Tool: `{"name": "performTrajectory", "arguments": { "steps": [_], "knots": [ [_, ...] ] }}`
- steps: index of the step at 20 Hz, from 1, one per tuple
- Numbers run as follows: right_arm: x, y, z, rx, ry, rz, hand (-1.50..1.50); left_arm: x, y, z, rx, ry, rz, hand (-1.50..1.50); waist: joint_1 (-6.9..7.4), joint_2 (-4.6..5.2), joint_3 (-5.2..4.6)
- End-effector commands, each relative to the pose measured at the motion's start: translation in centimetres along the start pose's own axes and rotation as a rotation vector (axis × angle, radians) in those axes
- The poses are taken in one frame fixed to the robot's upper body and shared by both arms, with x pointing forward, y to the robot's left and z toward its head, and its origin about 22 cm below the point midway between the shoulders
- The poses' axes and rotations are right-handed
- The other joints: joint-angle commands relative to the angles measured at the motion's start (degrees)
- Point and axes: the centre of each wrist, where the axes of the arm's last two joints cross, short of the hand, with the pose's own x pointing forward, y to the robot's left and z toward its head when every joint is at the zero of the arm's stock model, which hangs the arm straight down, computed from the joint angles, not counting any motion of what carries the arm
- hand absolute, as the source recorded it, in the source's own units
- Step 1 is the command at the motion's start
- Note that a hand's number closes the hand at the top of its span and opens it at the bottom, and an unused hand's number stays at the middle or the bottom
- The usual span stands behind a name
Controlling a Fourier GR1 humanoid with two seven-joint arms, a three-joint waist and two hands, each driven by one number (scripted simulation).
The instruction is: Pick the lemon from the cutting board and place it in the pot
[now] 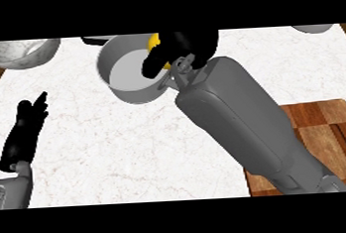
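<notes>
Lemon: off the cutting board, clamped in the right hand above the far-right part of the pot's mouth; only a yellow sliver visible between the black fingers.
Right hand: fingers curled round the lemon, one hanging down toward the pot's inside; grey forearm slanting in from the lower right, across the board's far-left corner.
Pot: grey, mouth open upward, nothing visible inside; grey handle poking out at the right.
Reason for the hold: probably carried high to clear the rim and brought over the mouth so that a release lands inside and not on the counter.
Left hand: low left, fingers straight and together, resting, well apart from the pot; likely kept back to leave the way free.
Edges: pot rim just under the right wrist; mottled bowl near the pot at the far left; another grey rim at the far-right corner, too cut off to name.
Open room: broad bare counter between pot and left hand; little slack on the far side.
Step in hand: release judged next, with a slight shift toward the pot's middle advisable first.
</notes>
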Motion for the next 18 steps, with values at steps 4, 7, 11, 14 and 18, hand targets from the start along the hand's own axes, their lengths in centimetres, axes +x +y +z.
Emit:
{"name": "performTrajectory", "arguments": {
  "steps": [4,7,11,14,18],
  "knots": [
    [-1.1,4.1,-2.5,0.032,0.095,-0.201,-1.50,-0.1,-1.4,-0.4,-0.001,-0.005,0.007,0.00,-0.02,0.27,0.01],
    [-1.0,3.1,-2.6,-0.042,0.070,-0.384,-1.50,-0.1,0.7,-0.2,0.002,-0.012,-0.011,0.00,0.39,0.14,0.05],
    [-2.7,3.7,-2.9,-0.226,0.063,-0.558,-1.50,-1.1,-0.1,0.7,-0.012,-0.006,-0.015,0.00,-0.04,0.08,0.11],
    [-3.3,3.2,-3.5,-0.300,0.072,-0.639,-1.50,-0.1,-0.8,0.4,0.028,0.015,0.030,0.00,-1.30,-0.12,0.13],
    [-4.9,1.4,-3.2,-0.391,0.095,-0.698,-1.50,-1.1,0.7,0.6,0.036,0.037,0.016,0.00,-2.97,-0.67,0.10]
  ]
}}
